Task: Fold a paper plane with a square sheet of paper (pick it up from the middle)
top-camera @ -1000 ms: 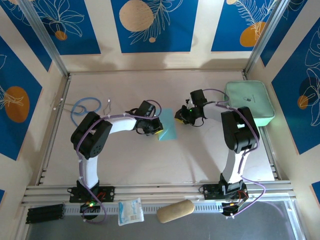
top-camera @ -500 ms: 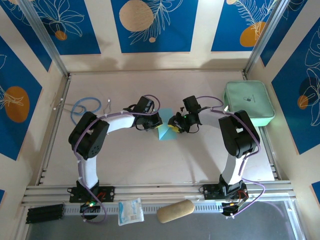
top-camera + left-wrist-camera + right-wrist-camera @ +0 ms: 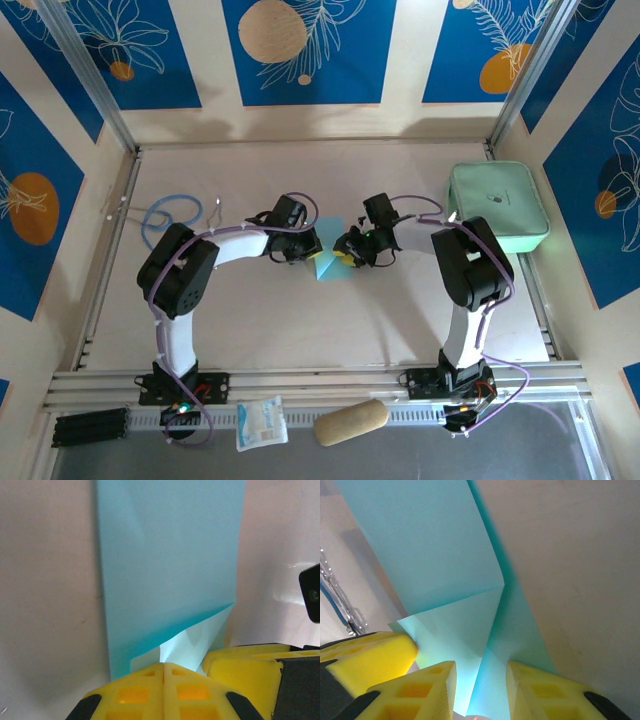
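- A fold is being made partway through the task. The square sheet of paper [image 3: 327,266] is lying around the middle of the worktop, well apart from every edge, with both grippers meeting over it. It is not yet looking like a dart.
- The left gripper [image 3: 163,672] is sitting at the sheet's left side. Its yellow fingers [image 3: 135,695] are pressing flat together and pinching a turned-up flap at the sheet's edge.
- The sheet is showing one diagonal crease where a corner is standing up over the flat part, with a paler face showing beneath it.
- The right gripper [image 3: 480,687] is hovering at the sheet's right side, just beside the left one. Its fingers [image 3: 540,690] are standing a little apart, straddling the raised fold without clearly clamping it.
- As I judge it, the next move is calling for the right fingers to close on the fold or press along it. Meanwhile the left pinch should be anchoring the sheet, so the thin paper is not sliding or buckling.
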